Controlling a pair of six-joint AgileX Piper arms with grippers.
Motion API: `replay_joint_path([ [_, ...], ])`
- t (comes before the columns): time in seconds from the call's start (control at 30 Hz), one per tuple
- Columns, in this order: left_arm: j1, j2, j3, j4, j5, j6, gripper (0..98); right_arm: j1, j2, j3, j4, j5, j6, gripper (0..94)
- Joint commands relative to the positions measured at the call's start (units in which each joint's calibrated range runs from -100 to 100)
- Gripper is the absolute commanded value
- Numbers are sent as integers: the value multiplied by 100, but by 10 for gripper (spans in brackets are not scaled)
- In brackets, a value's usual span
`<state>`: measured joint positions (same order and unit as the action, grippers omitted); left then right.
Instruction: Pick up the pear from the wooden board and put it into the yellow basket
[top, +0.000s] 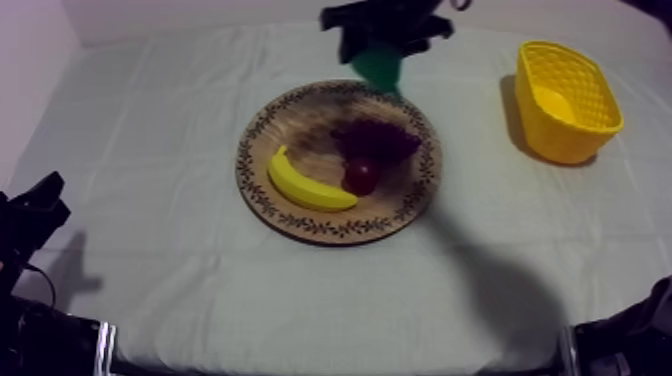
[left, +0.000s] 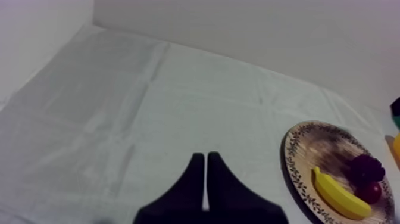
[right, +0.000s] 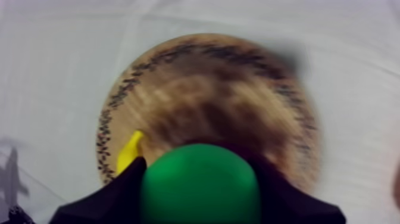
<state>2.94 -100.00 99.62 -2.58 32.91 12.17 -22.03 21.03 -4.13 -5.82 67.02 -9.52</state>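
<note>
The glossy green toy pear (top: 381, 68) hangs over the far edge of the round wooden board (top: 262, 190) with the patterned rim, clamped between the two black fingers of the right gripper (top: 384, 45). It looks light and stiff (probably hollow plastic) but smooth and rounded, so it could swivel or slip. The fingers flank its broad belly, which seems the safest hold. The yellow lattice basket (top: 590, 130) sits far right, well apart from the board. The left gripper (left: 205, 173) rests near left, fingers pressed together on nothing.
</note>
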Motion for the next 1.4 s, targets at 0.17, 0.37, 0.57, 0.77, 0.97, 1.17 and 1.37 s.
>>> replay_joint_path([
  [0.17,-1,0,5,2,-1,2,1,1078,-1356,1159,125,-158,105,260],
  [0.37,-1,0,5,2,-1,2,1,1927,-1437,1274,158,-235,265,249],
  [0.57,-1,0,5,2,-1,2,1,2484,-1173,1259,236,-357,319,251],
  [0.77,-1,0,5,2,-1,2,1,2727,-860,1441,306,-581,325,272],
  [0.97,-1,0,5,2,-1,2,1,2811,-796,1710,374,-822,328,573],
  [1.17,-1,0,5,2,-1,2,1,2833,-1224,1999,400,-809,394,738],
  [1.37,-1,0,5,2,-1,2,1,2800,-2210,2394,332,-645,504,727],
])
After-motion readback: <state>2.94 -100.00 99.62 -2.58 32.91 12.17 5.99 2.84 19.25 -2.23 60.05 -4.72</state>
